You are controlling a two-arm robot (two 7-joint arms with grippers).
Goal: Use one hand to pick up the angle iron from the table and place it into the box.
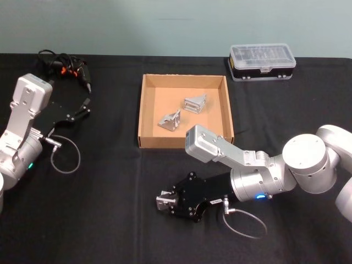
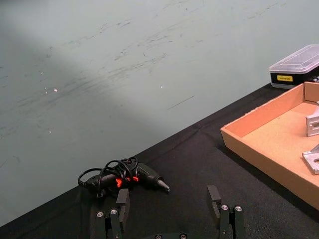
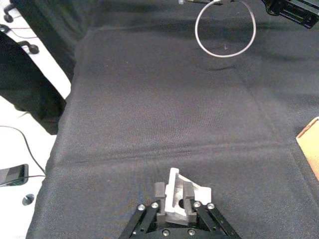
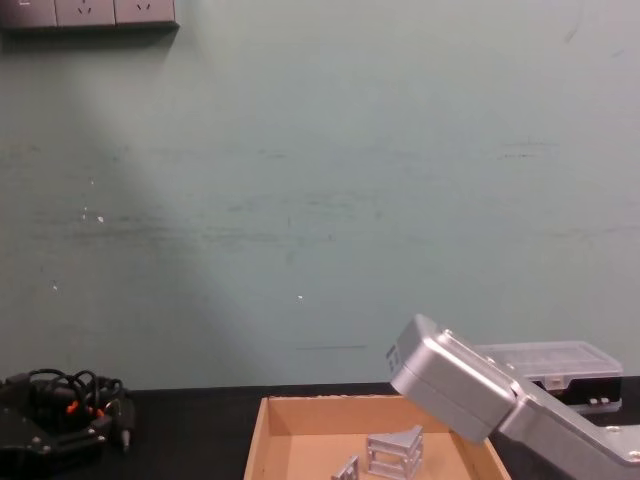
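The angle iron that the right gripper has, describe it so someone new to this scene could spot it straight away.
Start at the cardboard box mid-table, then come toward the robot to the right gripper over bare black table. The angle iron sits between its fingers. Two similar brackets lie inside the box; this one is outside.

A pale green wall (image 4: 320,200) runs behind the work surface, scuffed and streaked with faint dark marks, and a row of grey power sockets (image 4: 90,12) sits high at its top left corner in the chest view. Light falls unevenly across it, brighter toward the right and dimmer in a soft band on the left. Past the cloth's edge in the right wrist view there is a white floor (image 3: 25,149) with a thin dark cable (image 3: 31,154) trailing across it.
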